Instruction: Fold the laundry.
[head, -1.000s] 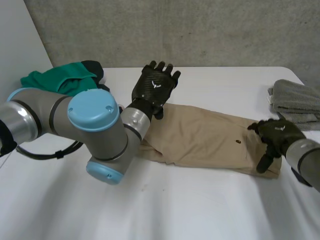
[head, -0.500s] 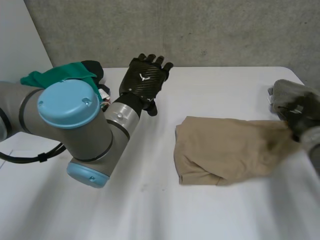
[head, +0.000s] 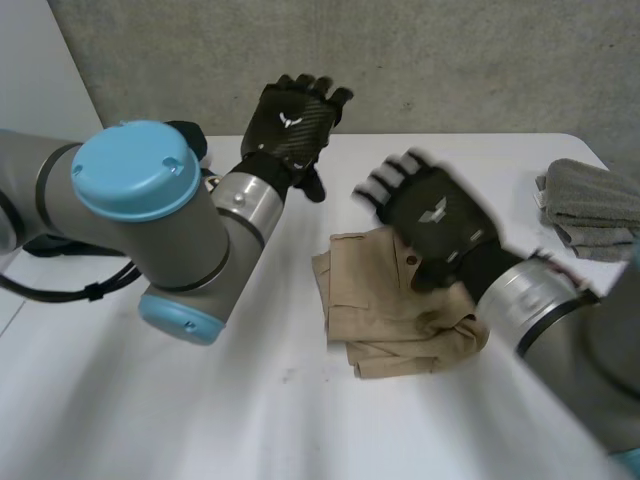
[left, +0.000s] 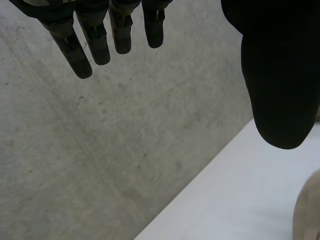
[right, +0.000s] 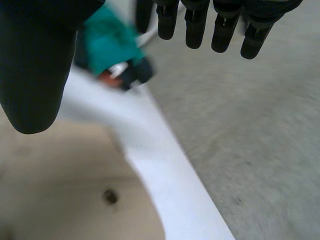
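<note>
Tan trousers (head: 375, 300): we now log them doubled over, no longer spread long, so one fold is made. Right hand (head: 432, 222) above them and left hand (head: 290, 125) raised, both straight-fingered and empty.

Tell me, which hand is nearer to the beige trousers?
The right. The right hand is open, over the far part of the folded beige trousers. The left hand, also open, is raised apart from them, nearer the grey wall.
</note>
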